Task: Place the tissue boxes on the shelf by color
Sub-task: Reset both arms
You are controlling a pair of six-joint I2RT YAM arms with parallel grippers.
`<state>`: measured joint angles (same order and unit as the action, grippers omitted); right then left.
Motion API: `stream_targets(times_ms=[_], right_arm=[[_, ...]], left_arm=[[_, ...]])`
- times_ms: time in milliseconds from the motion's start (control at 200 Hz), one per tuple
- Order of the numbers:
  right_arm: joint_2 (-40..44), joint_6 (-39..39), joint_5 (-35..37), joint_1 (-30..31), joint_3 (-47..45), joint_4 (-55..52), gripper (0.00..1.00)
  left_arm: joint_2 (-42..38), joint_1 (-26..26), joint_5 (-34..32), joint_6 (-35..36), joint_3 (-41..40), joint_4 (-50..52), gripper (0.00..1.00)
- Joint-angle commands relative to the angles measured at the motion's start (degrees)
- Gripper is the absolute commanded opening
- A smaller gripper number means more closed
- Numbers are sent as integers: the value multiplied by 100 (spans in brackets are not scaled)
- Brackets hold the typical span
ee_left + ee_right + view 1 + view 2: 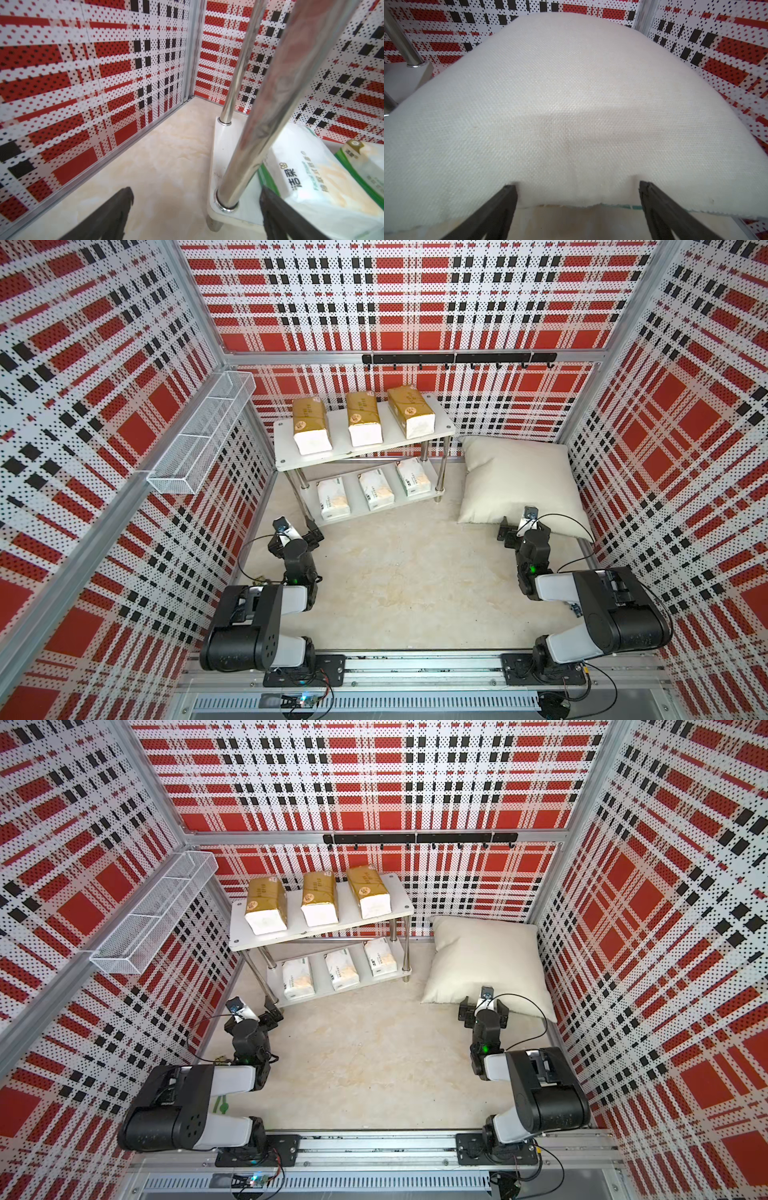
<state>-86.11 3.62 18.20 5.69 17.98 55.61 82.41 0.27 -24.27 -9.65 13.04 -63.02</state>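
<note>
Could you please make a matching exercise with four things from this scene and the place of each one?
Things:
1. gold tissue packs
2. white tissue packs
3. pillow
4. wire basket

Places:
A. mounted on the side wall
B. lower board of the shelf
C. on the floor beside the shelf
D. upper board of the shelf

Pairs: 1-D, 2-B, 3-C, 4-A

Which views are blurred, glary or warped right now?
Left wrist: the near shelf leg is blurred and streaked with reflections; fingertips are soft. Right wrist: the pillow is sharp mid-frame, with a faint shadow lower down. Both top views: walls bow outward; gold packs show slight sheen.
</note>
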Motion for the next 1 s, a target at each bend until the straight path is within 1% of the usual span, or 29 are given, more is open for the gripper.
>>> stream_targets(times_ms=[0,55,95,145,937,997], right_arm=[[-300,-31,-31,-63,-143,903,100],[-203,25,-110,-92,-109,663,100],[-263,7,-108,-112,-121,812,100],[-221,40,-149,-120,-95,664,100],[-256,57,-220,-165,-61,646,100],[-258,68,-312,-195,-34,592,100]], left_arm=[[413,-161,205,463,-132,-1237,99],[683,-266,336,672,-111,-1533,99],[748,-368,263,761,-111,-1627,99],[715,-357,258,757,-160,-1629,99],[739,-354,283,767,-135,-1625,99],[736,-364,283,772,-135,-1625,99]])
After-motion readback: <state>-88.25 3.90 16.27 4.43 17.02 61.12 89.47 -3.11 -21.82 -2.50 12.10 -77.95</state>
